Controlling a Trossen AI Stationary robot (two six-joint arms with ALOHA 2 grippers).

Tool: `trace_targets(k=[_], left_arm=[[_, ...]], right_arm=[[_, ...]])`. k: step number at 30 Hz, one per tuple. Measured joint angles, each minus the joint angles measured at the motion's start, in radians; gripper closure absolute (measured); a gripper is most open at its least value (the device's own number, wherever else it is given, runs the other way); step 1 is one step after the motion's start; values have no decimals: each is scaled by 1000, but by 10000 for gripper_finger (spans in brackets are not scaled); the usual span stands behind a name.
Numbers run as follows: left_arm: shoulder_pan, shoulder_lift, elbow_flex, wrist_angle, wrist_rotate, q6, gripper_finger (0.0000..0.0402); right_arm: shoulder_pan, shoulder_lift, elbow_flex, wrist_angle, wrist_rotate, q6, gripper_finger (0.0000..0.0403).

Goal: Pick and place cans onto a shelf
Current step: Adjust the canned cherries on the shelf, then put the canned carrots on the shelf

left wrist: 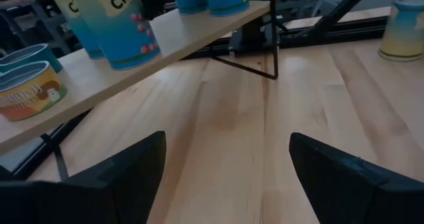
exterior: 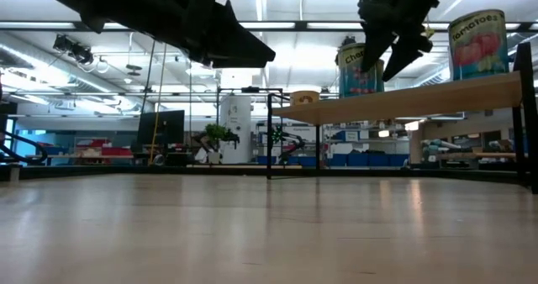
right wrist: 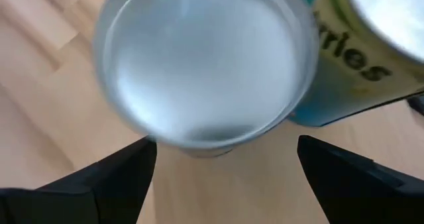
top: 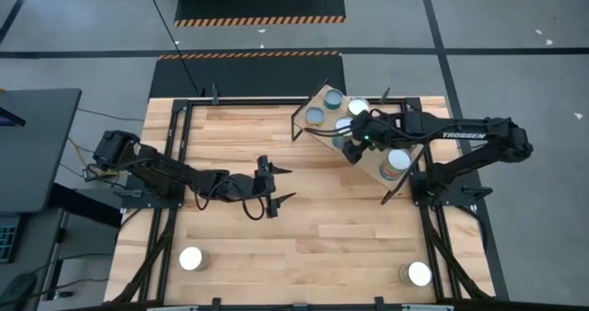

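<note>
Right tool (top: 355,142) hangs released just over a can (right wrist: 202,65) on the shelf (top: 371,164); we judge it should lift straight clear of neighbours, while the left tool (top: 279,184), also released, waits mid-desk.

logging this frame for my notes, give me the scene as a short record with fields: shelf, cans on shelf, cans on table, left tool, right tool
shelf: light-wood board on thin black frame, far right of the plank table
cans on shelf: about six labelled cylindrical tins, e.g. tomatoes tin at one end
cans on table: two white-topped tins, near-left and near-right
left tool: open, empty, above mid-table
right tool: open, over the shelf above a silver-topped tin, not gripping
</note>
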Motion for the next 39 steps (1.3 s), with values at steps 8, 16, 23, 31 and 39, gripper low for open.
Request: trace_targets(k=[8, 16, 23, 31, 39], left_arm=[[-28, 0, 0, -9, 0, 1, 77], [-88, -52, 0, -122, 1, -2, 77], [-122, -184, 0, -246, 3, -56, 77], [-122, -187, 0, -208, 43, -56, 77], [-114, -187, 0, -208, 27, -66, 77]], right_arm=[[-1, -4, 0, 31, 48, 47, 29], [62, -41, 73, -64, -36, 6, 29], [255, 4, 192, -68, -11, -38, 30], [503, 181, 321, -23, 26, -56, 30], [754, 394, 500, -189, -92, -61, 30]])
